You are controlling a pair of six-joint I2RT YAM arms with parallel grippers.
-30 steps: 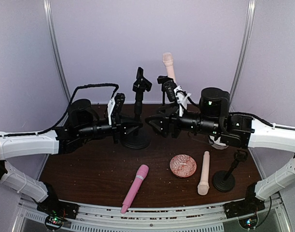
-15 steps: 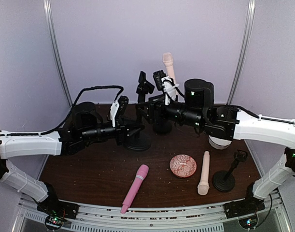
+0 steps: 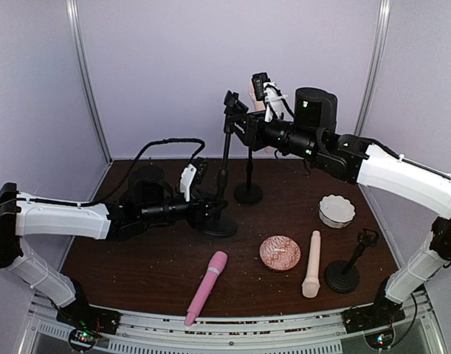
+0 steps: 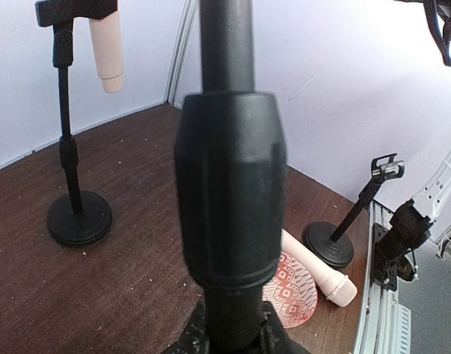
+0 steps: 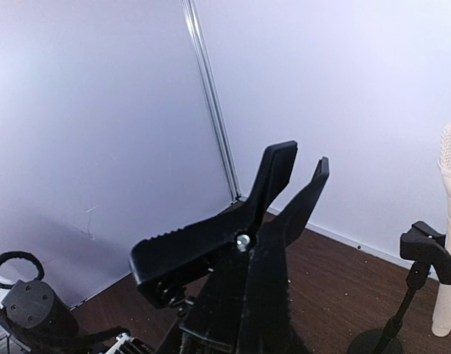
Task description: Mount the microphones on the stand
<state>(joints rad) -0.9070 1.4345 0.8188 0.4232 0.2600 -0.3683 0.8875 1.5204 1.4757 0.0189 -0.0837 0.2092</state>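
A black stand [image 3: 224, 166] rises mid-table, its pole [image 4: 229, 192] filling the left wrist view. My left gripper [image 3: 207, 212] is shut on the pole around mid-height. My right gripper [image 3: 238, 127] is up at the stand's top, shut on its clip [image 5: 236, 240], whose two tips [image 5: 295, 173] stand slightly apart. One peach microphone [image 3: 257, 96] sits clipped in a second stand [image 3: 249, 193] behind. A pink microphone [image 3: 207, 287] and another peach microphone [image 3: 311, 263] lie on the table near the front.
A third, shorter stand [image 3: 344, 271] with a bare clip stands at the front right. A round patterned pink dish [image 3: 280, 253] lies beside the loose peach microphone, and a white fluted bowl [image 3: 336, 211] sits further back on the right. Purple walls enclose the table.
My right arm swung forward and up, and its gripper closed on the stand's clip. The clip now stands higher. My left gripper moved right, staying shut on the pole.
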